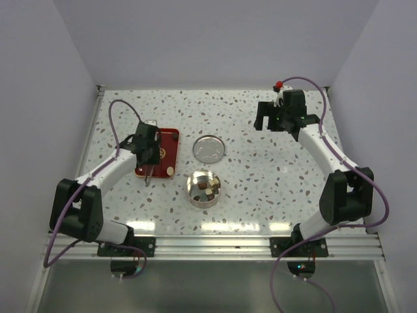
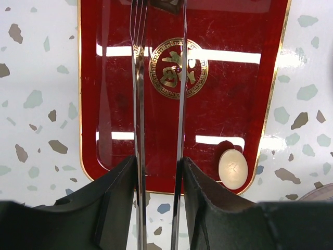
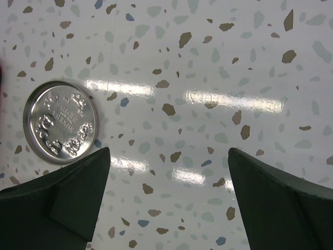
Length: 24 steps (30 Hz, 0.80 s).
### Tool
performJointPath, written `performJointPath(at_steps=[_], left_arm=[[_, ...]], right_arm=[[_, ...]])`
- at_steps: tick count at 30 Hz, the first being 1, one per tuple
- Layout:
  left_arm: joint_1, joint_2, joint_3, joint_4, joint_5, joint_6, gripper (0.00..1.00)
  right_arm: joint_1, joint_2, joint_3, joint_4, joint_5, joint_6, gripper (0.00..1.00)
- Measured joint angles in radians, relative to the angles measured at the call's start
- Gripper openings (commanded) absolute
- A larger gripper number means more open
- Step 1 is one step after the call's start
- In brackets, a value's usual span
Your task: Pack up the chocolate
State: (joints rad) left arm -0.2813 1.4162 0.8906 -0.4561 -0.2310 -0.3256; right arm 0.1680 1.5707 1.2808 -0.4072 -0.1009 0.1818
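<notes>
The speckled bench [image 1: 260,176] carried a red tray [image 1: 171,147], an open tin [image 1: 195,197] and its lid [image 1: 209,148], which lay flat just beyond the tin. The left end effector [image 2: 158,172] hung over the tray, its fingers clamped on tweezers [image 2: 138,104] whose blades stood slightly apart. The right end effector [image 3: 167,156] hovered wide open and empty, right of the lid. Several chocolates [image 1: 205,187] lay in the tin. One pale chocolate [image 2: 232,169] sat in a tray corner, clear of the tweezers.

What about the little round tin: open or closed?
Open. Its lid lies flat on the table, apart from the tin, and a few chocolate pieces show inside.
</notes>
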Motion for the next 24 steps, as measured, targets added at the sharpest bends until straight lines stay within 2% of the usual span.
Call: performJointPath(at_steps=[16,21,24], left_arm=[[0.006,0.039,0.041,0.016,0.018,0.032,0.45],[0.009,0.046,0.042,0.024,0.022,0.037,0.36],[0.012,0.046,0.044,0.023,0.026,0.043,0.34]], right_arm=[[0.0,0.0,0.0,-0.007,0.0,0.0,0.99],[0.0,0.0,0.0,-0.016,0.0,-0.001,0.99],[0.0,-0.001,0.0,-0.02,0.0,-0.001,0.99]])
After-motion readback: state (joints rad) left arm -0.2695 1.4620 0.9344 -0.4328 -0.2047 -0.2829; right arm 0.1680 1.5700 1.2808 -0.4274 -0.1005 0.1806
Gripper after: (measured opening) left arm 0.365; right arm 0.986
